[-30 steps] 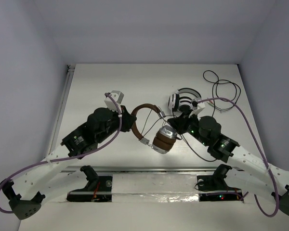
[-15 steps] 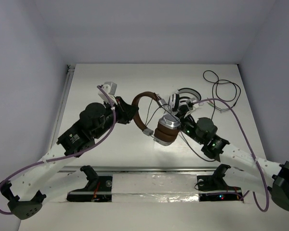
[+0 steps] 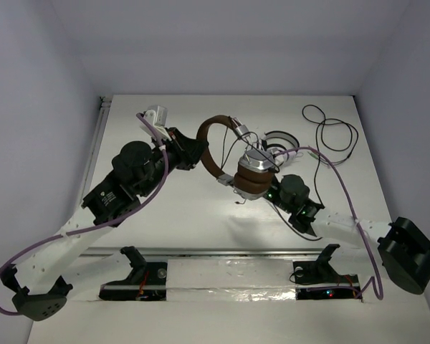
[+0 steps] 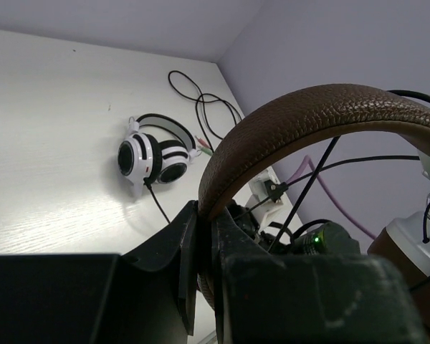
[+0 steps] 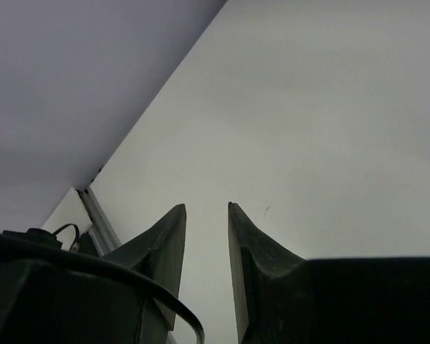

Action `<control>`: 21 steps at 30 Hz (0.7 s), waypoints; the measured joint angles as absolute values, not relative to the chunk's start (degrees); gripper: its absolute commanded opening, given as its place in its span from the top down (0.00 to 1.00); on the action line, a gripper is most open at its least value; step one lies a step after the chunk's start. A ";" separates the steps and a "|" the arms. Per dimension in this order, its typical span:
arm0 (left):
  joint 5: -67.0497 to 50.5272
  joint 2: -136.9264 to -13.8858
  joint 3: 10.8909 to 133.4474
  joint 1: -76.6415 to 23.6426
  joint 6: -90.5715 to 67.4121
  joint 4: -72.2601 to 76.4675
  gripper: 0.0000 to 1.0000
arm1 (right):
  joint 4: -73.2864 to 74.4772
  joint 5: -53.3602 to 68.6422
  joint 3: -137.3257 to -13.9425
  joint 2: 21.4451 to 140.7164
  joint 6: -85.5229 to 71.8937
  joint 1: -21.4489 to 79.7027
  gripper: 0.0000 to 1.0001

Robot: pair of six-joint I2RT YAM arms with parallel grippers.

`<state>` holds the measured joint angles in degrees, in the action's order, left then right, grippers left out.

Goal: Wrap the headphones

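The headphones [image 3: 252, 170] hang above the table, brown headband [image 3: 208, 136] arching up and silver earcups with brown pads stacked at mid-table. My left gripper [image 3: 191, 152] is shut on the headband's left end; in the left wrist view the brown leather band [image 4: 308, 115] runs out from between the gripper's [image 4: 206, 212] black fingers. Thin black cable [image 4: 309, 185] crosses behind the band. My right gripper [image 5: 206, 209] is open, with only bare table between its fingers. In the top view it lies hidden beneath the earcups, its wrist [image 3: 292, 193] just right of them.
White-and-black striped headphones [image 3: 278, 140] lie on the table behind the held pair, also in the left wrist view [image 4: 155, 155]. A loose black cable [image 3: 331, 130] loops at the far right. A metal rail [image 3: 93, 154] runs along the table's left edge.
The left arm has carried the headphones up and toward the far side. The right gripper has opened and its arm has stretched left under the earcups.
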<state>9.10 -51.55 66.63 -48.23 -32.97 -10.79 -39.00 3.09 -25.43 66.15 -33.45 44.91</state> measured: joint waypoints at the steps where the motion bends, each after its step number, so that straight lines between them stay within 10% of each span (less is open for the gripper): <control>1: 9.23 -51.79 66.92 -48.23 -33.10 -10.59 1.00 | -39.51 3.11 -25.43 66.67 -33.45 44.91 0.64; 21: 14.28 -54.33 71.46 -47.37 -33.67 -8.56 1.00 | -45.50 3.22 -19.46 67.40 -38.48 44.86 0.66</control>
<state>14.28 -54.33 71.46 -47.37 -33.67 -8.56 -45.50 3.22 -19.46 67.40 -38.48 44.86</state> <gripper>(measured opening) 0.054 0.361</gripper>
